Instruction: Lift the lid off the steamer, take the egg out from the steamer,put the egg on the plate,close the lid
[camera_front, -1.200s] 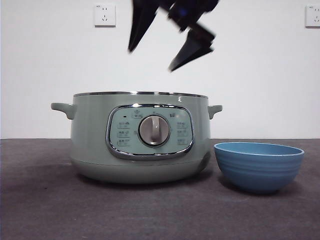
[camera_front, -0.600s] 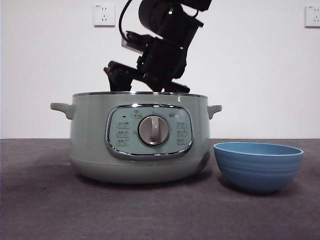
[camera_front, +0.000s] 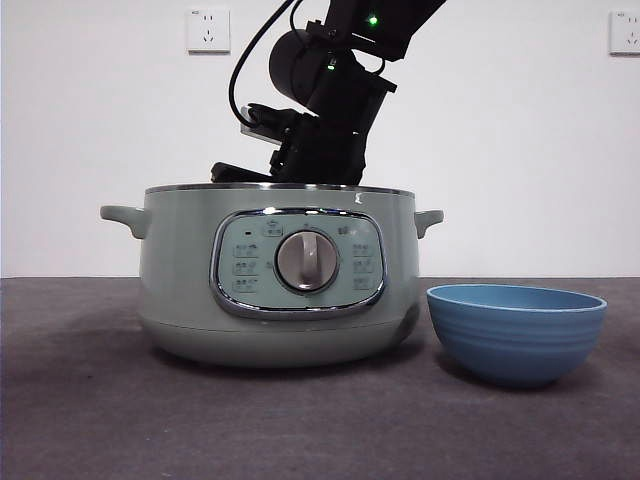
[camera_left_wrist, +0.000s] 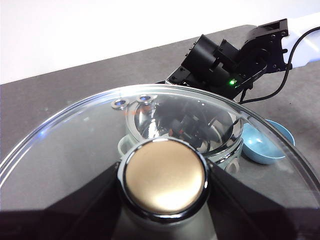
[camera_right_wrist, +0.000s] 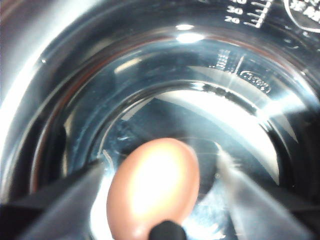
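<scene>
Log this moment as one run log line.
left tool: holding lid by knob, off steamer | right tool: inside steamer, open around egg | plate: no egg

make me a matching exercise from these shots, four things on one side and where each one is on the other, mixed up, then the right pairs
Things:
1. lid
2. egg
3. plate
4. right gripper

Places:
A. on the table beside the steamer, nothing in it
B. down inside the steamer, jaws either side of the egg
C. on the shiny floor of the steamer
D. held by its knob in the left gripper, off the steamer

Pairs: 1-D, 2-C, 3-A, 4-B
</scene>
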